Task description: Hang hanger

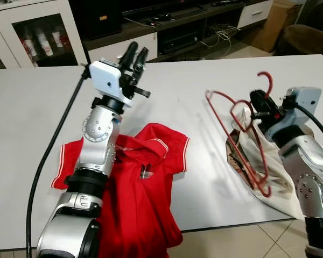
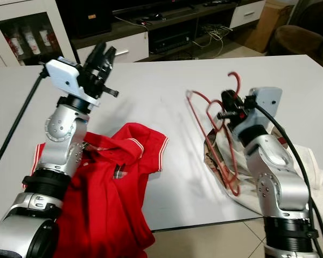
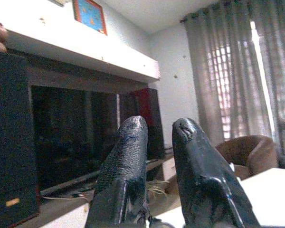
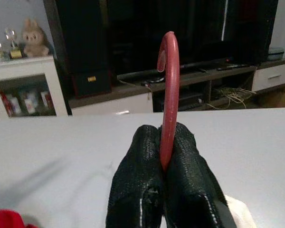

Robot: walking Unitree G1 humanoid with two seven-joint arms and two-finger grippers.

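The thin red wire hanger (image 1: 242,134), likely light, springy and slippery, is pinched at its hook neck by the right gripper (image 4: 164,156), while the left gripper (image 1: 135,54) stands slightly parted, empty.

One white table (image 1: 215,177). One red polo shirt (image 1: 142,188) on it. One cream cloth (image 1: 269,166) on it. One red wire hanger (image 1: 242,129); hook count beyond that unclear where wires overlap. Two robot arms, two grippers: left gripper (image 1: 134,56), right gripper (image 1: 257,102). Each gripper has two black fingers (image 3: 128,166). One plush toy (image 4: 34,40) on one white cabinet (image 4: 33,88).
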